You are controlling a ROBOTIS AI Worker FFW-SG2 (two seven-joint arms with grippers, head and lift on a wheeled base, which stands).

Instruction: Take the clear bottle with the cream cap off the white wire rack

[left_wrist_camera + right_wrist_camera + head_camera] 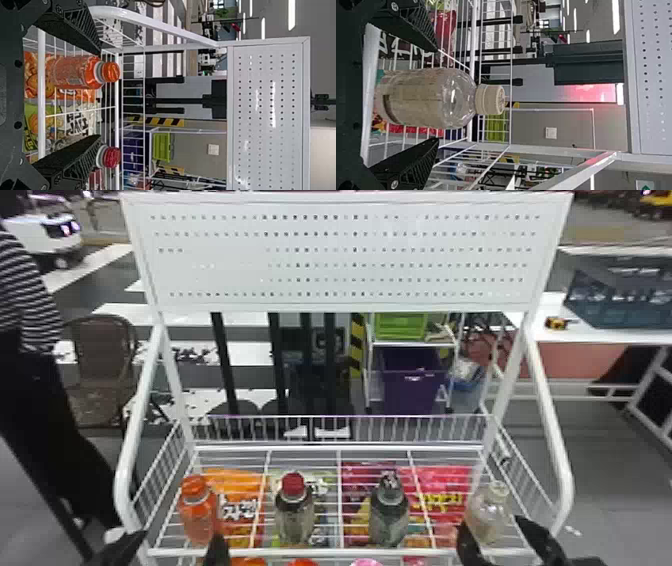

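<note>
The clear bottle with the cream cap point(489, 515) stands at the right end of the white wire rack point(320, 552). My right gripper point(496, 540) is open around its lower part, one finger on each side. In the right wrist view the clear bottle point(429, 97) lies between the spread fingers of my right gripper point(437, 95), with gaps on both sides. My left gripper point(172, 547) stands open at the rack's left front, before the orange bottle. The left wrist view has my left gripper point(99, 95) with its fingers wide apart and the orange bottle between them.
On the rack stand an orange bottle point(199, 515), a red-capped bottle point(294, 515) and a dark grey bottle point(389, 515). Snack bags point(442, 495) show below the wires. White side rails point(552, 450) and a perforated panel point(345, 257) frame the rack.
</note>
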